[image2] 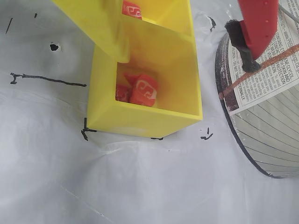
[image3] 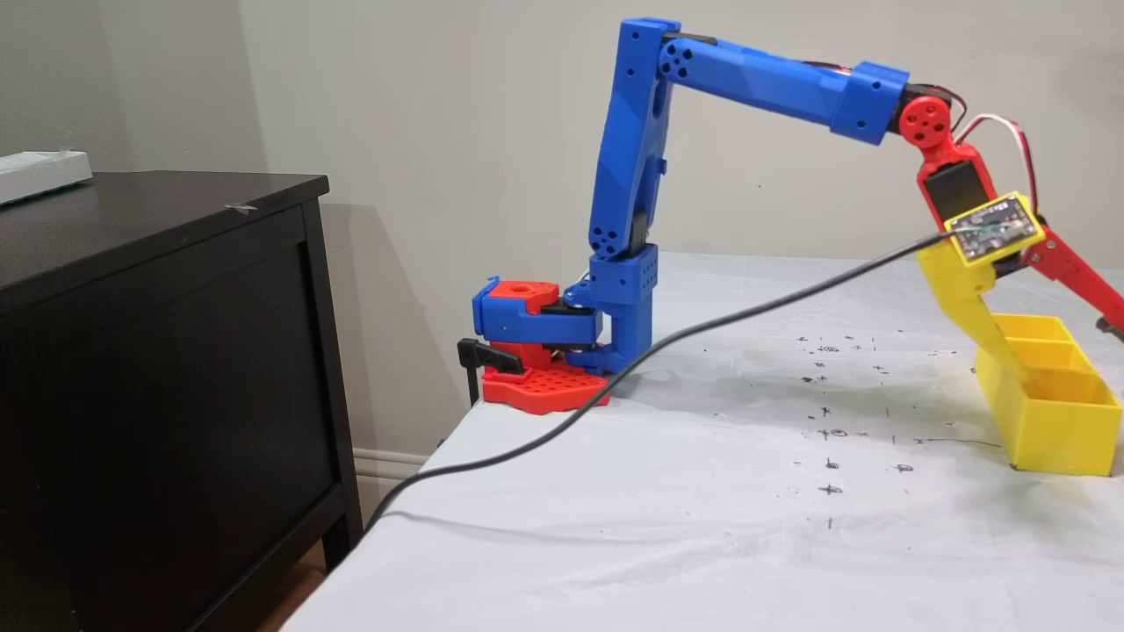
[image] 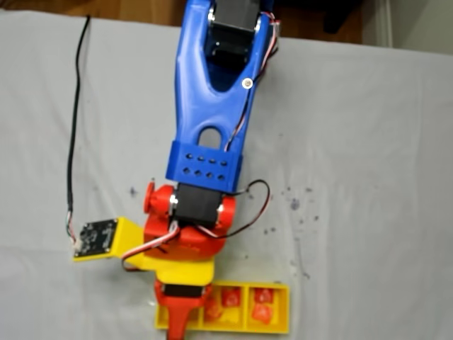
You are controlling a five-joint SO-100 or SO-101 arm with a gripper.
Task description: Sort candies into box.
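Largest of all, a table (image3: 615,527) under a white cloth with small black ink marks, beside a tall black wooden cabinet (image3: 158,307) that stands left of it in a fixed view. Clamped midway along the left edge of the table, a blue and red plastic arm (image3: 632,175), reaching across the cloth, with a thin black cable (image3: 615,377) running from the wrist down over the left edge. Well apart from the base, toward the right side of the table, a long yellow plastic box (image3: 1049,421) of three square compartments, standing flat on the cloth. Just beside it in the wrist view, a round transparent container (image2: 261,130) with a printed paper label. At the box, the gripper (image3: 1067,351) spread wide and holding nothing: yellow finger (image2: 103,23) dipped inside a compartment close to a dividing wall, red finger (image2: 259,23) outside the box, over the round container. Smallest, the orange-red wrapped square candies (image2: 142,88): a few together in the end compartment, one more candy (image2: 131,9) in the compartment behind, several candies (image: 263,294) seen also from above. Judged as the dropping step, with the release apparently done. Next move, probably, a straight lift of the yellow finger, without catching the thin wall and dragging the light box. Then a search on the cloth for any remaining candy.
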